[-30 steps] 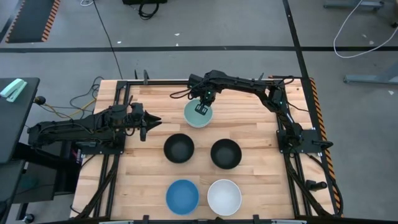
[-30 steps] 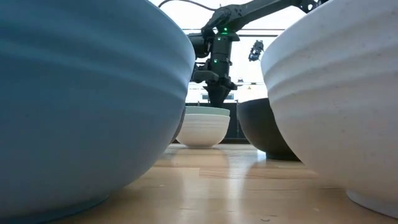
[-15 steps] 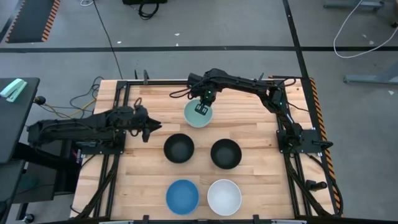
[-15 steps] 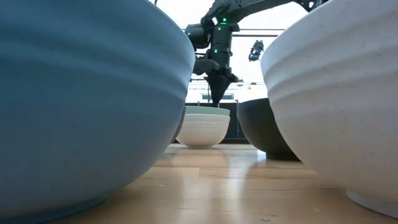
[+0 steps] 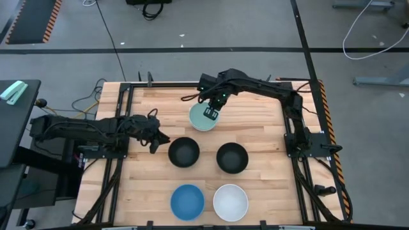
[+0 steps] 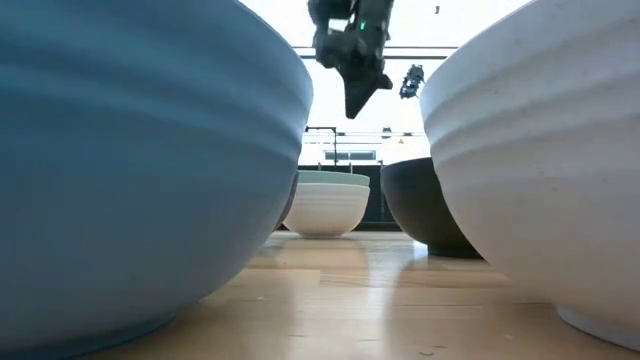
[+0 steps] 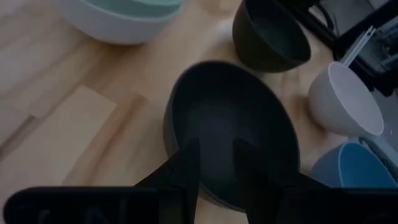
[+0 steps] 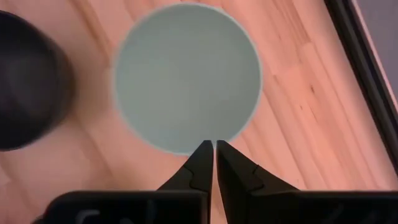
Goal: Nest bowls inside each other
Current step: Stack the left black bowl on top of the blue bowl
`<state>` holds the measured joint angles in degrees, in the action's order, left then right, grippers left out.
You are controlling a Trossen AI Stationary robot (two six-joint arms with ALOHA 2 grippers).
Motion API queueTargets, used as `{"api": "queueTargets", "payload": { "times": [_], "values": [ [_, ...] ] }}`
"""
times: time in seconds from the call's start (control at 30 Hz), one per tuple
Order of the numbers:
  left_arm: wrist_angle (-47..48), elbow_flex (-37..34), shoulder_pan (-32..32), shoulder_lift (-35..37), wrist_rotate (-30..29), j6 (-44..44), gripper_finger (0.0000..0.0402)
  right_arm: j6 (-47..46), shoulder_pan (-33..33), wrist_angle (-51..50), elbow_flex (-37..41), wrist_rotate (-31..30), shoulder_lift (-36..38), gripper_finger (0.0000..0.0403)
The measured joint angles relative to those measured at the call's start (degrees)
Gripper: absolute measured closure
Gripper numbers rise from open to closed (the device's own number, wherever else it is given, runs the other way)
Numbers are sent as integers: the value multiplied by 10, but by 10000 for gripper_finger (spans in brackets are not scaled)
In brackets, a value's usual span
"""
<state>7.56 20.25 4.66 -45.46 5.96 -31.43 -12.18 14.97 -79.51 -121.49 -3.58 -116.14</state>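
Note:
A mint green bowl (image 5: 203,118) sits nested in a white bowl (image 6: 322,205) at the table's far middle. My right gripper (image 5: 211,114) hangs well above the mint bowl's rim (image 8: 186,74), its fingers a narrow slit apart and holding nothing. Two black bowls (image 5: 184,152) (image 5: 232,158) stand side by side at mid-table. A blue bowl (image 5: 187,201) and a second white bowl (image 5: 230,202) stand near the front edge. My left gripper (image 5: 158,142) is open, slanting down just left of the left black bowl (image 7: 230,124), apart from it.
A black metal frame (image 5: 291,128) runs along the table's left, right and far edges. Bare wood lies between the bowls and at the far left corner. In the low view the blue bowl (image 6: 130,150) and the white bowl (image 6: 540,150) fill the foreground.
My right gripper has risen straight up off the mint bowl and now hangs clear of it; the bowl stays nested in the white one. My left gripper has moved down and toward the left black bowl, rolling a little.

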Motion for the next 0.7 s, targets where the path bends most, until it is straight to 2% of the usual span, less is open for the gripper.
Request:
{"api": "queueTargets", "payload": {
  "times": [0.33, 0.7],
  "values": [
    [15, 11, -35, -54, -1, -55, 326, -34, -76, -1, 0, -45, 51, 377],
    [134, 168, -83, -122, -7, -56, 334, -71, -148, -22, 0, -86, 59, 378]
  ]
}}
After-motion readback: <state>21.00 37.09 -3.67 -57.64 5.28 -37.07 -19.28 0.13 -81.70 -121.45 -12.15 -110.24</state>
